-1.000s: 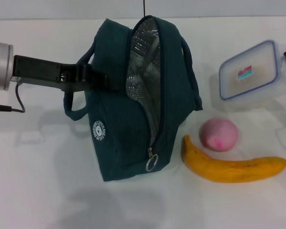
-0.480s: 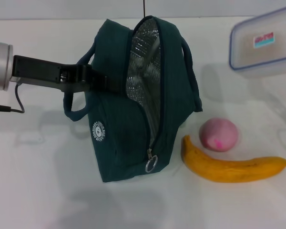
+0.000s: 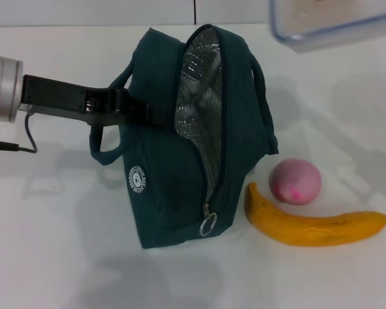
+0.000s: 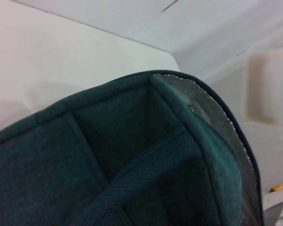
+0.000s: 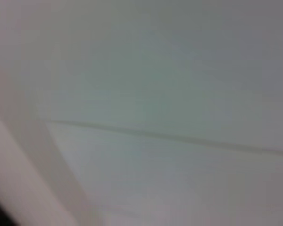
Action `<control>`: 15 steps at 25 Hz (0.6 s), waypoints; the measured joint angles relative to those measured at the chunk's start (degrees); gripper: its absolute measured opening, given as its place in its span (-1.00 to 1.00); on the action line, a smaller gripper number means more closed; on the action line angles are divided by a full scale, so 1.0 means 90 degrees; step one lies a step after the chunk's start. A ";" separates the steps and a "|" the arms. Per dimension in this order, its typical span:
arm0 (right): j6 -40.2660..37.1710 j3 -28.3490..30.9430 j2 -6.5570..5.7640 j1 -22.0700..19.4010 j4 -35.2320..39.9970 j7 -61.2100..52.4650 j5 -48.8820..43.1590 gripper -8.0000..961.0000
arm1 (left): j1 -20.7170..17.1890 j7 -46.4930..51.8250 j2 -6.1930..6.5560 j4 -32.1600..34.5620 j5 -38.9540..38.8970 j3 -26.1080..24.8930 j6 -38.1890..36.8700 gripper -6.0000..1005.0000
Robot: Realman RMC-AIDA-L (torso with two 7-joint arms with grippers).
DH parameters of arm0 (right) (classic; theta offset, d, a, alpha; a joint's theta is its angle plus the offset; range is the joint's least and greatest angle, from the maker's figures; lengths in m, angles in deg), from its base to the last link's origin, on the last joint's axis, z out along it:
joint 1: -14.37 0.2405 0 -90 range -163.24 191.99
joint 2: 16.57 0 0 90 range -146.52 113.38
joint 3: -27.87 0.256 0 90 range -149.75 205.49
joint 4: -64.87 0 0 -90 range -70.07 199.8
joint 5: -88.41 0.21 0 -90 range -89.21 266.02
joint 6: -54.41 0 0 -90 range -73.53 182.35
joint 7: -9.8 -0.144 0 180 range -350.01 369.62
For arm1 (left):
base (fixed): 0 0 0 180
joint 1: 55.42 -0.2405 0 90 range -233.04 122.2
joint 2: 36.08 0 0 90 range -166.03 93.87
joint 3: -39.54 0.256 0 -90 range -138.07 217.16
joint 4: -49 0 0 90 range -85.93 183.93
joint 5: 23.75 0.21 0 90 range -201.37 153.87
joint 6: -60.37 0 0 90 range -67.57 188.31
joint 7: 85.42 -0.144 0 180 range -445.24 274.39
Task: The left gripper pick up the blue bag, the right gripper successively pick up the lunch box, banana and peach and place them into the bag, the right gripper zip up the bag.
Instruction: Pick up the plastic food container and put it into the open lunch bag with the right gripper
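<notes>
The blue bag (image 3: 174, 174) stands open on the white table, silver lining (image 3: 196, 96) showing and the zipper ring (image 3: 208, 226) hanging at its near end. My left gripper (image 3: 138, 114) is shut on the bag's left side by the handle. The left wrist view shows the bag's fabric (image 4: 108, 165) close up. The lunch box (image 3: 328, 16) hangs in the air at the top right, above and right of the bag's mouth, cut off by the picture's edge. My right gripper is out of view. The peach (image 3: 295, 181) and banana (image 3: 309, 225) lie right of the bag.
A black cable (image 3: 13, 145) hangs from my left arm. Faint shadows lie left of the bag. The right wrist view shows only blurred pale surface.
The lunch box has risen off the table at the right and moved up and left toward the bag. The bag has shifted slightly. The peach and banana have not moved.
</notes>
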 joint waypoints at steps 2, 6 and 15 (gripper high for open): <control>-0.0101 -0.0050 0.0001 0.0294 -0.0119 0.0005 -0.0027 -0.81 | 0.0060 0.0000 -0.0001 -0.0013 0.0023 0.0092 0.0000 -0.93; -0.0066 -0.0284 0.0003 0.0815 -0.0303 0.0058 -0.0037 -0.81 | 0.0102 0.0000 -0.0016 -0.0030 0.0004 0.0303 0.0005 -0.92; 0.0818 -0.1022 0.0002 0.0911 -0.0472 0.0217 -0.0109 -0.81 | 0.0129 -0.0067 -0.0046 -0.0105 -0.0027 0.0286 0.0024 -0.93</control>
